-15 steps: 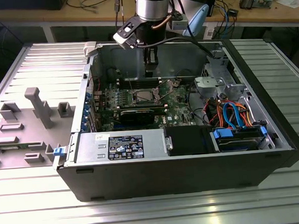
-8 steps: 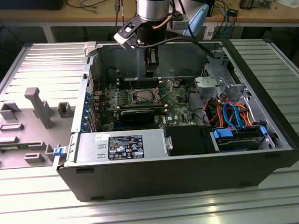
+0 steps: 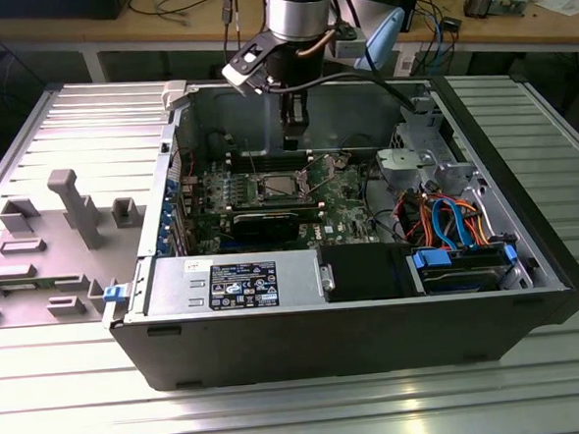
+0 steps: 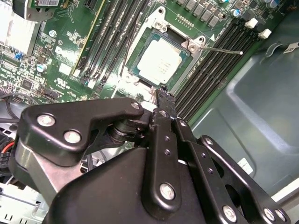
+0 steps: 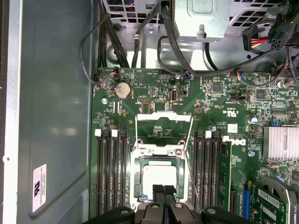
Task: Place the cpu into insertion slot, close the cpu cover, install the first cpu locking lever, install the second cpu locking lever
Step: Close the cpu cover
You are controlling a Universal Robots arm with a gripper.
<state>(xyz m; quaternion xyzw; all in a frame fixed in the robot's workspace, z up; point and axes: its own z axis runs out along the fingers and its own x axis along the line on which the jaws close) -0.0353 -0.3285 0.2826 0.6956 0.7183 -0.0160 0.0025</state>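
1. The silver-and-black robot arm (image 3: 297,10) hangs upright, wrist pointing straight down.
2. Its black metal gripper (image 3: 295,136) aims downward.
3. In the first wrist view, the fingers (image 5: 159,191) sit drawn together, tips side by side.

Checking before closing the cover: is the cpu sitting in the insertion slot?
Yes, the cpu lies inside the rim of the insertion slot.

1 black label (image 3: 243,285) on power supply (image 3: 171,283): print was illegible. 1 white sticker (image 5: 39,186) on case wall (image 5: 56,93): mark was unreadable. No other text was legible.
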